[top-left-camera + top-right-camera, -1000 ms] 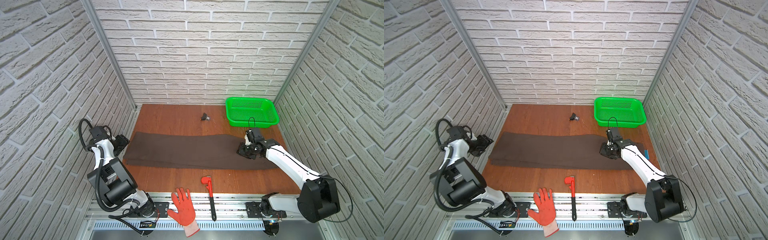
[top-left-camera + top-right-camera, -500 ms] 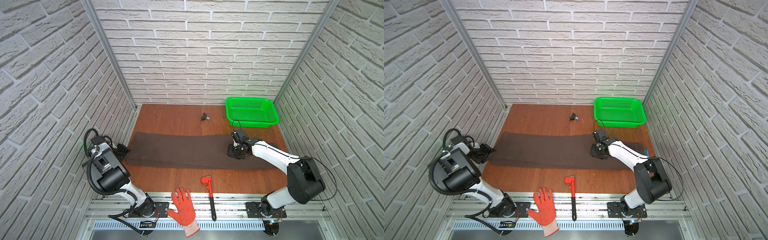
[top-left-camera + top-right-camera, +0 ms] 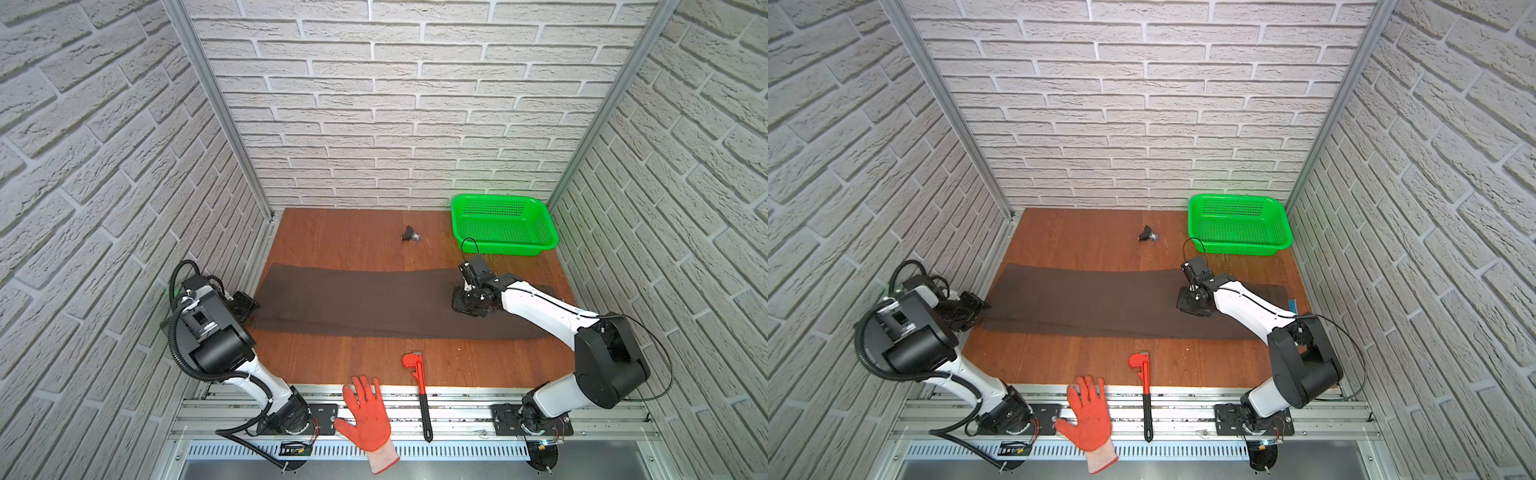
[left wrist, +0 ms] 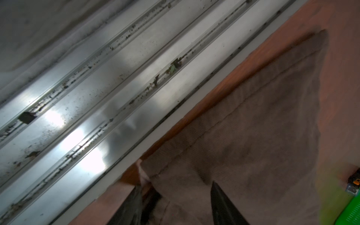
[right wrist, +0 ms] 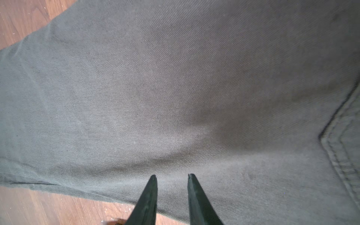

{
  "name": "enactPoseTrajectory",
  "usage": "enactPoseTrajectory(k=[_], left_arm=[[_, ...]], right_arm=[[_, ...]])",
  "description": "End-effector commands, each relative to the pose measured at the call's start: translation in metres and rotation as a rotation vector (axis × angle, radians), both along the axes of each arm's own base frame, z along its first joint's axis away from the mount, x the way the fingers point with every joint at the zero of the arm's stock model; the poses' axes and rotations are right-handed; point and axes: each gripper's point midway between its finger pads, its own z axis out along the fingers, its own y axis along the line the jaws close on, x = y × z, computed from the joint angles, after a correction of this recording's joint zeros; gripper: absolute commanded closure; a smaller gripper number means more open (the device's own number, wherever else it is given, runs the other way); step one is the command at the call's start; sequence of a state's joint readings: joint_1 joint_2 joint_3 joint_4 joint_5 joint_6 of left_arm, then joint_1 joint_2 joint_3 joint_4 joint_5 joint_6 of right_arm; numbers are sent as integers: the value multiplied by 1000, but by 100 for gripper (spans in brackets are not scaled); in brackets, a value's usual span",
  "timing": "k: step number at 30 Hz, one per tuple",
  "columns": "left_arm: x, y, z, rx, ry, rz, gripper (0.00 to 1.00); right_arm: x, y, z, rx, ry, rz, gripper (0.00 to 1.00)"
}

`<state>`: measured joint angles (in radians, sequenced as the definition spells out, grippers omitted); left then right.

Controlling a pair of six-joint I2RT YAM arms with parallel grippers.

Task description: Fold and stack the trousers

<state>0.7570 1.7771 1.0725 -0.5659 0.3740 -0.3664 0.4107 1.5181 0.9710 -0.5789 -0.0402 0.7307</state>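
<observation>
The trousers (image 3: 353, 303) are lying full-length across the surface (image 3: 332, 237) in both top views, with your left pincer (image 3: 245, 305) at one end and your right pincer (image 3: 469, 305) toward the other.

In the left wrist view, your left pincer (image 4: 176, 185) is straddling the hem corner (image 4: 148, 169), half-wide, likely to lift it for folding.

In the right wrist view, your right pincer (image 5: 172, 176) is pointing at the cloth, narrow and empty, perhaps to pin it.

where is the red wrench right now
In both top views the red wrench lies front centre, just right of the orange glove, in front of the trousers.
</observation>
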Motion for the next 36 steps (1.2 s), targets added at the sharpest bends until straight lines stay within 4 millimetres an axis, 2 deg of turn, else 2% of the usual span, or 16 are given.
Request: enactPoseTrajectory(k=[1, 6, 11, 18, 24, 27, 33, 36], left_arm=[[5, 5, -4, -8, -6, 19, 47], [7, -4, -9, -20, 11, -9, 57], [6, -6, -5, -9, 4, -14, 79], [17, -7, 28, 64, -79, -50, 100], [35, -34, 66, 183, -172, -202, 100], [37, -47, 80, 240, -199, -256, 100], [37, -59, 102, 288, -276, -290, 100], [42, -81, 112, 284, -315, -368, 100]], right_arm=[[5, 2, 8, 1, -32, -17, 71], [3, 1, 8, 1, -33, -22, 71], [-1, -3, 11, -7, -39, -22, 71], [-5, -5, 14, -10, -42, -24, 71], [-6, -4, 16, -3, -46, -31, 71], [-5, 3, 18, 13, -53, -31, 72], [1, 44, 22, 48, -64, 23, 72], [2, 66, 20, 51, -55, 61, 72]])
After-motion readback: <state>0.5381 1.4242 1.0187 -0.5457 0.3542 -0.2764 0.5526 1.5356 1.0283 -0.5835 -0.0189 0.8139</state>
